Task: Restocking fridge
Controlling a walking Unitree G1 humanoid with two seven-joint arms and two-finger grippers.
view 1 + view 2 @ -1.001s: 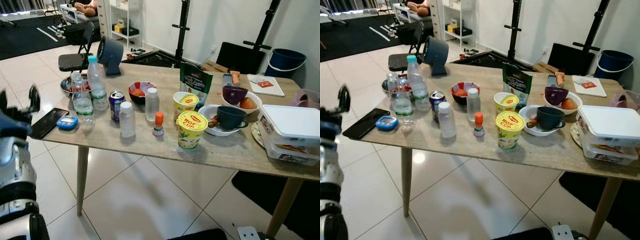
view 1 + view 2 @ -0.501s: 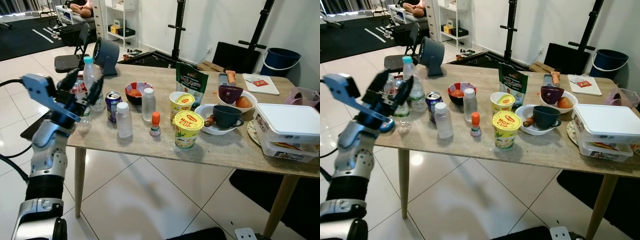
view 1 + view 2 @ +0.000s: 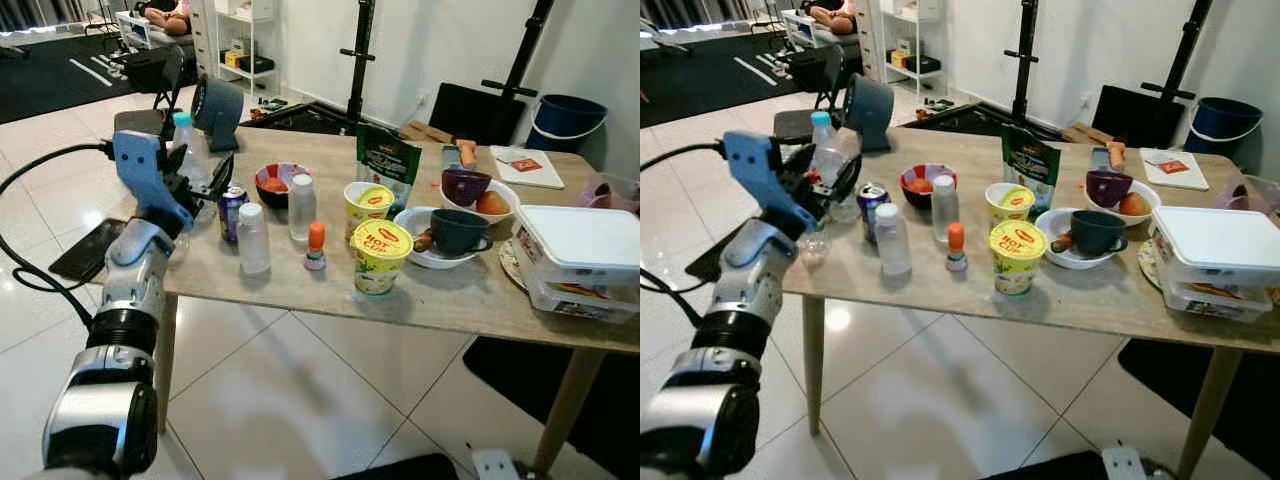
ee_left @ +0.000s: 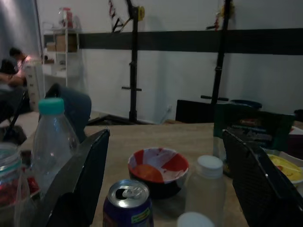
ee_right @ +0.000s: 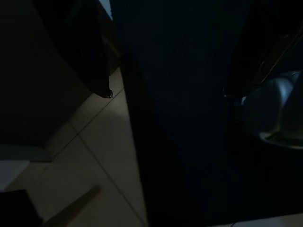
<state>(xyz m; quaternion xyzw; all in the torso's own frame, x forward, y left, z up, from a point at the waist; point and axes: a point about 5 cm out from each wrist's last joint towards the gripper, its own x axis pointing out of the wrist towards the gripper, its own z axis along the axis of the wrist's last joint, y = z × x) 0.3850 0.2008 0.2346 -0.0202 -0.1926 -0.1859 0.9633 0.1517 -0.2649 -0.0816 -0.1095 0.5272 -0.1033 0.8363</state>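
My left gripper (image 3: 208, 178) is open over the left end of the wooden table (image 3: 470, 300), its black fingers (image 4: 80, 189) spread wide. Straight ahead of it stands a blue soda can (image 4: 128, 204), close to the fingertips and not touched. A teal-capped water bottle (image 3: 188, 150) stands beside the gripper. Behind the can sit a red bowl (image 4: 158, 168) and a white-capped bottle (image 4: 203, 184). A second white-capped bottle (image 3: 252, 240), an orange-capped bottle (image 3: 315, 246), two yellow-lidded cups (image 3: 380, 255) and a green packet (image 3: 389, 158) stand mid-table. The right wrist view is very dark, with floor tiles (image 5: 94, 156).
A dark cup in a white bowl (image 3: 455, 230), a purple bowl (image 3: 465, 186) and a white lidded box (image 3: 580, 255) fill the table's right side. A phone (image 3: 85, 250) lies at the left edge. A grey fan (image 3: 218, 100), a chair and a blue bucket (image 3: 572, 115) stand behind.
My left arm has risen from low at the left and reached over the table's left end, ending with its open fingers by the soda can. The camera has shifted slightly.
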